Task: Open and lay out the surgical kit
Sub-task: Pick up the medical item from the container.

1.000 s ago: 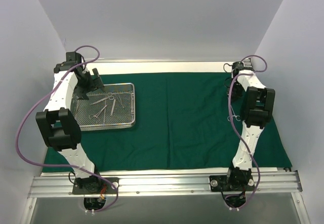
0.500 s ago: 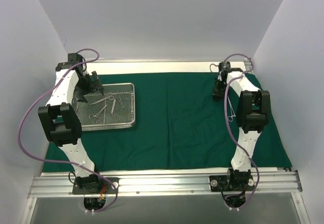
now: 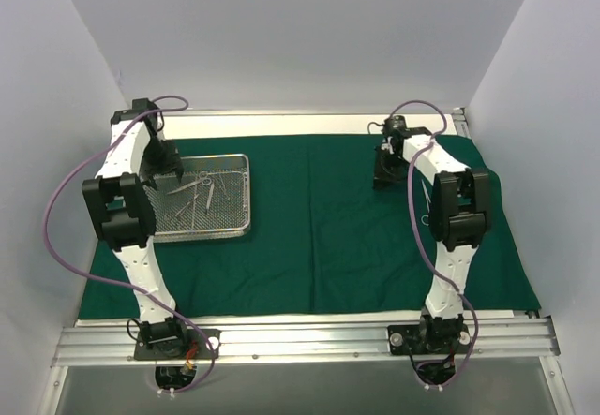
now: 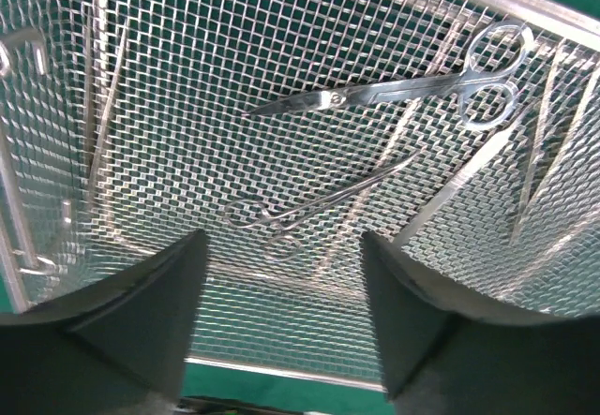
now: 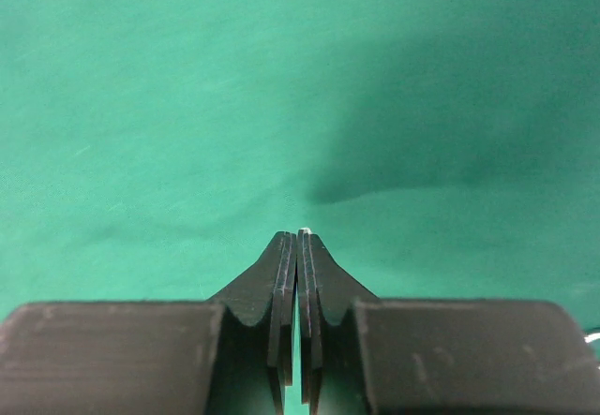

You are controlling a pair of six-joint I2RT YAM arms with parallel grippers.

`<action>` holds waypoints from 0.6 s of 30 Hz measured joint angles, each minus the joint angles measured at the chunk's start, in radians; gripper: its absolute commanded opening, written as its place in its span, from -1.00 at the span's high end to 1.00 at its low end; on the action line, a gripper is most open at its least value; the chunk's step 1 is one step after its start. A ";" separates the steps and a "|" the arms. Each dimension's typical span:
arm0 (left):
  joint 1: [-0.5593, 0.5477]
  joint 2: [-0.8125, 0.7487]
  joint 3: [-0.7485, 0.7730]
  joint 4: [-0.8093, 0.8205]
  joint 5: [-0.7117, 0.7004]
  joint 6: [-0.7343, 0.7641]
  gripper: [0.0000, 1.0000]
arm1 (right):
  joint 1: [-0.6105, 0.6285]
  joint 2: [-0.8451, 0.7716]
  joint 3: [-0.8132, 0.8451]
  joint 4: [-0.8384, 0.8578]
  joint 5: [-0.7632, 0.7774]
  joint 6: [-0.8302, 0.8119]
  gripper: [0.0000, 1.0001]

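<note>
The dark green cloth [image 3: 328, 228] lies spread flat over the table. The silver wire-mesh tray [image 3: 239, 229] sits on it at the left and holds several steel instruments. In the left wrist view I see scissors [image 4: 403, 92], a ring-handled clamp [image 4: 309, 204] and tweezers [image 4: 548, 134] on the mesh [image 4: 187, 78]. My left gripper [image 3: 169, 170] hangs open and empty over the tray's far left part [image 4: 281, 284]. My right gripper [image 3: 384, 173] is shut, with nothing seen between its fingers, just above bare cloth at the far right [image 5: 297, 239].
A slim steel instrument [image 3: 425, 216] seems to lie on the cloth beside the right arm, mostly hidden by it. White walls close in the left, right and back. The metal base rail [image 3: 300, 338] runs along the near edge.
My right gripper has swung left along the far part of the cloth. My left gripper has moved a little toward the front, over the tray's far left corner.
</note>
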 measured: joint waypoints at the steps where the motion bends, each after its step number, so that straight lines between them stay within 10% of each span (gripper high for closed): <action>1: -0.002 0.001 -0.001 -0.002 -0.006 0.019 -0.32 | 0.013 -0.005 0.000 0.000 -0.006 0.000 1.00; 18: -0.145 -0.022 -0.135 0.044 -0.091 0.167 -0.30 | 0.063 -0.069 -0.018 0.005 -0.080 0.009 1.00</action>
